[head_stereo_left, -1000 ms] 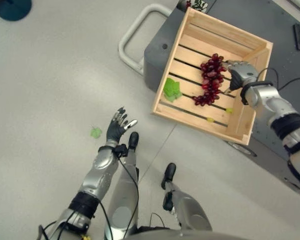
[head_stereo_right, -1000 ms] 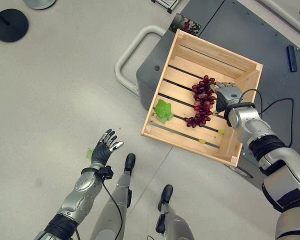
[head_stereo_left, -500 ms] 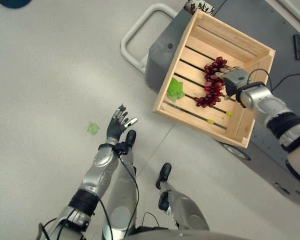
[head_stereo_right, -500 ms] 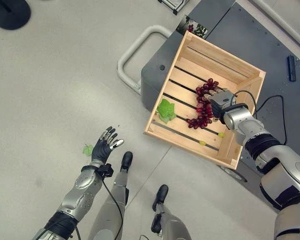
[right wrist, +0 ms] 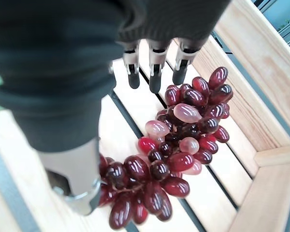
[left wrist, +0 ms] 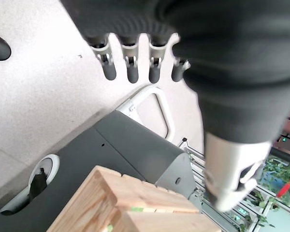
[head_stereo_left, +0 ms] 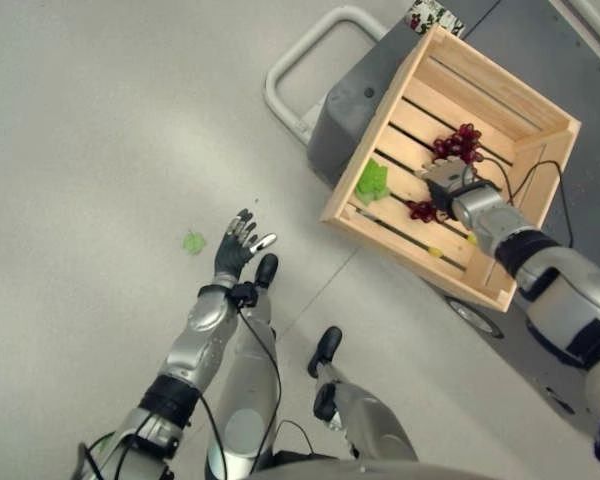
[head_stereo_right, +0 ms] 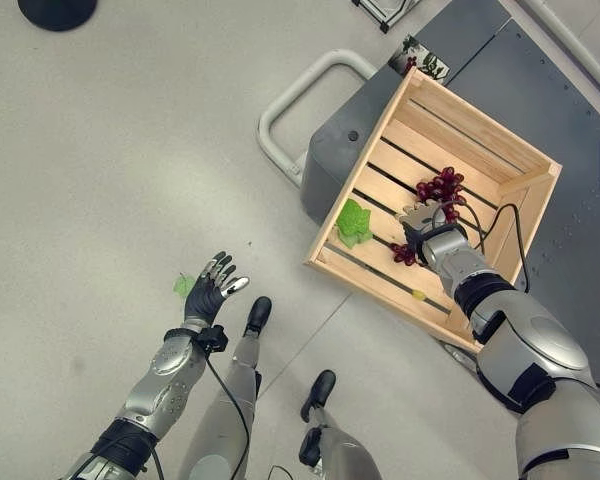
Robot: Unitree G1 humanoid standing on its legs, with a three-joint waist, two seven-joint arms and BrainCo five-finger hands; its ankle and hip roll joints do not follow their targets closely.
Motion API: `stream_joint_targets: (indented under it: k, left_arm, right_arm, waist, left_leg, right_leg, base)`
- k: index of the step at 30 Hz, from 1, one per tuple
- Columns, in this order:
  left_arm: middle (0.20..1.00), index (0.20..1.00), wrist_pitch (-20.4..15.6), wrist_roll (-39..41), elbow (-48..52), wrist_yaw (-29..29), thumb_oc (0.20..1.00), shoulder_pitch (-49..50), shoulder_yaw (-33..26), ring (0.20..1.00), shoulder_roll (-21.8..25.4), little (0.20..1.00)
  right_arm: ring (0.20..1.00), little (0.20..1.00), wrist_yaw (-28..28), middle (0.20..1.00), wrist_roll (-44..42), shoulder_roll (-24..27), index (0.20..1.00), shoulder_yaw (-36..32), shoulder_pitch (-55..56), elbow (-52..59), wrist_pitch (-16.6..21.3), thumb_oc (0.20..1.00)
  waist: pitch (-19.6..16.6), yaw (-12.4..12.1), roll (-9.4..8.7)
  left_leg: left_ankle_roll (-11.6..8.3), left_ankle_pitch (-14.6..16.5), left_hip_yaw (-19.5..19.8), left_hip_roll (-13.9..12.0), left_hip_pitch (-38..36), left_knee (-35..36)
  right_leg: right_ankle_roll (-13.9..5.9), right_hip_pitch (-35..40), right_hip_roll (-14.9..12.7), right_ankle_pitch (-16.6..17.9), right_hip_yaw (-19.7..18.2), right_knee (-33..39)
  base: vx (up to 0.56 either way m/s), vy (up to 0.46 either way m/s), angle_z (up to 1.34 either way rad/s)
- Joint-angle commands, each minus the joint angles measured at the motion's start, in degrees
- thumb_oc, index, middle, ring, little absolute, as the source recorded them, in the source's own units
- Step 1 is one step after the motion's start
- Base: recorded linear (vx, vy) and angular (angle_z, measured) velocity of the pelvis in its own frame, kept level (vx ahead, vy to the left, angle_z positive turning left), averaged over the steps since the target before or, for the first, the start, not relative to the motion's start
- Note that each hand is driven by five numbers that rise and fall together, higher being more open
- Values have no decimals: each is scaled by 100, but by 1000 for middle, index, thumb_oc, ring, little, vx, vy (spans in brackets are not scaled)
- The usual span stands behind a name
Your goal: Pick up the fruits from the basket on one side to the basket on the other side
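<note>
A bunch of dark red grapes lies on the slatted floor of a wooden crate. My right hand hovers low over the middle of the bunch, so only the two ends of the grapes show beside it. In the right wrist view its fingers are straight above the grapes and the thumb sits beside the bunch, not closed round it. My left hand is held open over the bare floor, away from the crate.
The crate rests on a grey cart with a white loop handle. A green leaf lies in the crate's near left corner, and another green leaf lies on the floor by my left hand.
The camera has shifted. My right hand has slid from the right side of the grape bunch to over its middle. The left hand holds the same open pose.
</note>
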State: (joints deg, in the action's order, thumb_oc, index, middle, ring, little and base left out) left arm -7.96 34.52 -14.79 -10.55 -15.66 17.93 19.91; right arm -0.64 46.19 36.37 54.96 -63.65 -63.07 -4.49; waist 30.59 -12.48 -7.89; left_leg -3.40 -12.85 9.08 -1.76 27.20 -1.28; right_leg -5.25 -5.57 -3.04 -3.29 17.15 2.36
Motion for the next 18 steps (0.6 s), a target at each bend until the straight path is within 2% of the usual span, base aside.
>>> stream_joint_targets:
  k: [1,6,10,18]
  left_arm:
    - [1000,1000,-184,-170,476,231,1000,-149,220,1000,58,1000]
    - [1000,1000,-229,-137,878,471,1000,-307,406,1000,184,1000]
    - [1000,1000,-245,-77,988,541,1000,-294,445,1000,195,1000]
    - [1000,1000,-211,-62,917,577,1000,-249,391,1000,165,1000]
  right_arm:
    - [1000,1000,-104,1000,262,257,1000,159,-202,-224,-237,1000]
    - [1000,1000,-149,1000,478,359,1000,185,-91,-635,-295,1000]
    - [1000,1000,-88,1000,624,485,1000,219,-7,-736,-296,1000]
    - [1000,1000,2,1000,795,750,1000,121,338,-684,-259,1000]
  waist:
    - [-79,-115,-63]
    - [-79,-159,98]
    - [-79,-153,158]
    - [-79,-69,149]
  left_leg:
    - [-511,755,-65,-311,36,-396]
    - [-520,740,-9,-262,111,-397]
    - [-522,732,8,-242,143,-393]
    - [-536,723,16,-239,190,-400]
  right_leg:
    - [-285,-418,-426,-556,26,-691]
    - [-278,-469,-454,-563,92,-706]
    - [-283,-485,-466,-566,124,-718]
    - [-280,-512,-475,-595,145,-728]
  base:
    - [-3,6,13]
    - [-4,12,5]
    - [5,7,8]
    - [6,-2,5]
